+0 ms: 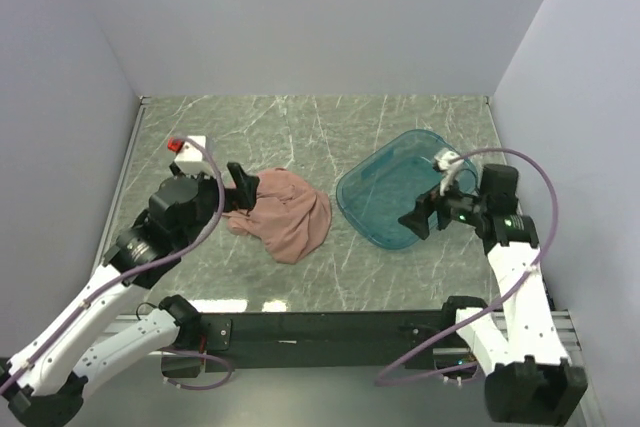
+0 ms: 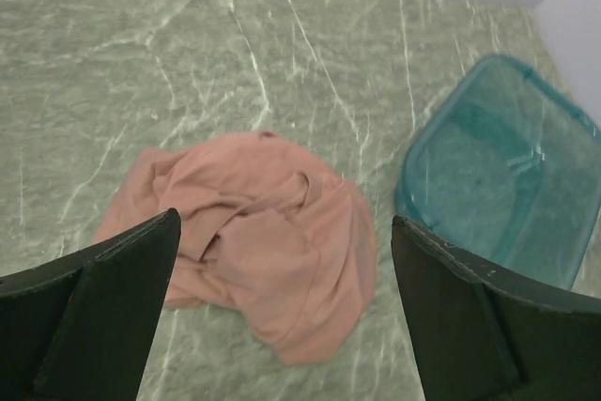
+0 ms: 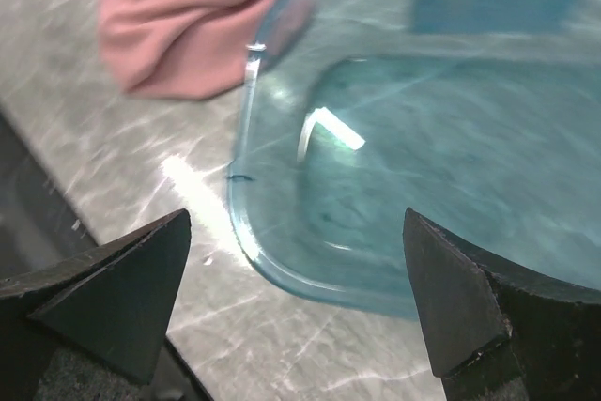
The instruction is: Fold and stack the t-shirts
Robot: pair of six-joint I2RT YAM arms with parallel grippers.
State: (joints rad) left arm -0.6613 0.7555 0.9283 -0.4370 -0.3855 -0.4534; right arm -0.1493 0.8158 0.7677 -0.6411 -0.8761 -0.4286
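Now my left jaws and right jaws both gape, gripping nothing. The pink t-shirt lies crumpled mid-frame on the desk, just left of the bin. I'd find its shoulders and spread it flat first.

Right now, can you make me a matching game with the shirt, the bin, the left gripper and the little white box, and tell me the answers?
Things:
1. t-shirt
2. bin
3. left gripper
4. white box

Descriptions:
A. teal and see-through
B. near the left edge of the table
C. pink, crumpled in a heap
D. open, fingers wide apart above the shirt

Pairs: 1-C, 2-A, 3-D, 4-B
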